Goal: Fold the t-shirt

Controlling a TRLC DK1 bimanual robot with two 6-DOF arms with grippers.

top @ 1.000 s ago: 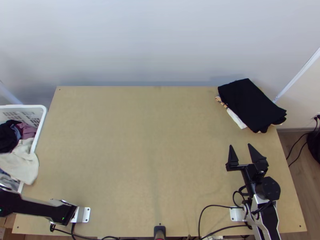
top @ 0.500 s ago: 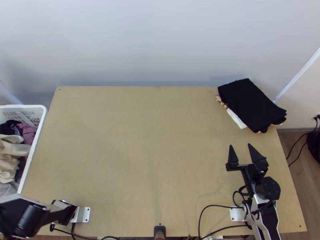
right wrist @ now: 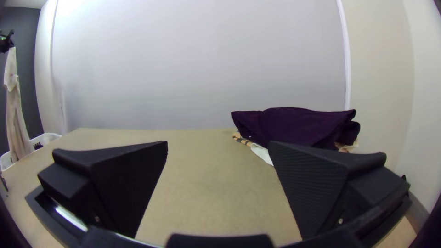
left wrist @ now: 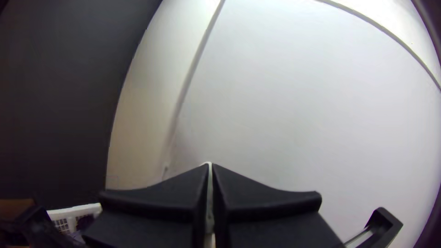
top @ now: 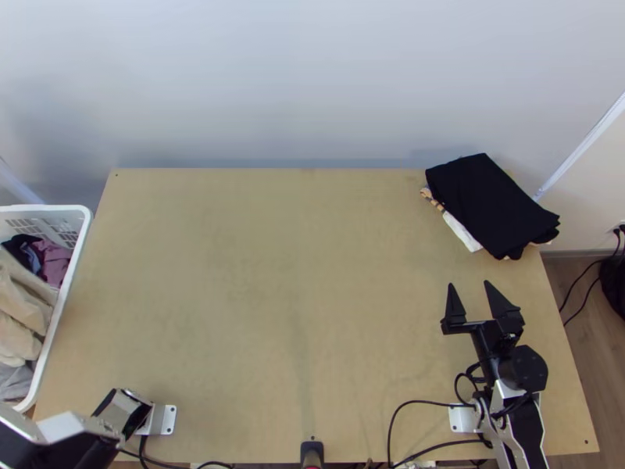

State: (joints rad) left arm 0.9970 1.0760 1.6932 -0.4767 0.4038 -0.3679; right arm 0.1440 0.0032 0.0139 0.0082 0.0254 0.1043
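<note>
At the far left, beyond the table's left edge, my left gripper [left wrist: 210, 166] is clenched on the cream t-shirt [right wrist: 13, 103], its two fingers drawn together with a pale strip of it between them. The shirt hangs below my grip in a long, narrow, bunched drop, down to the white basket [top: 68, 275] beside that edge; which part I pinch, I can't tell. Purple cloth [top: 55, 261] lies inside the basket.

Over the right part of the table [top: 273, 281], toward its near right corner, my right gripper [top: 469, 284] is spread wide and holds nothing, fingers pointing at the far edge. The t-shirt is well apart from it, across the table. Ahead of these fingers, at the far right corner, folded black cloth [top: 492, 203] tops a pile with white and striped layers peeking out.
</note>
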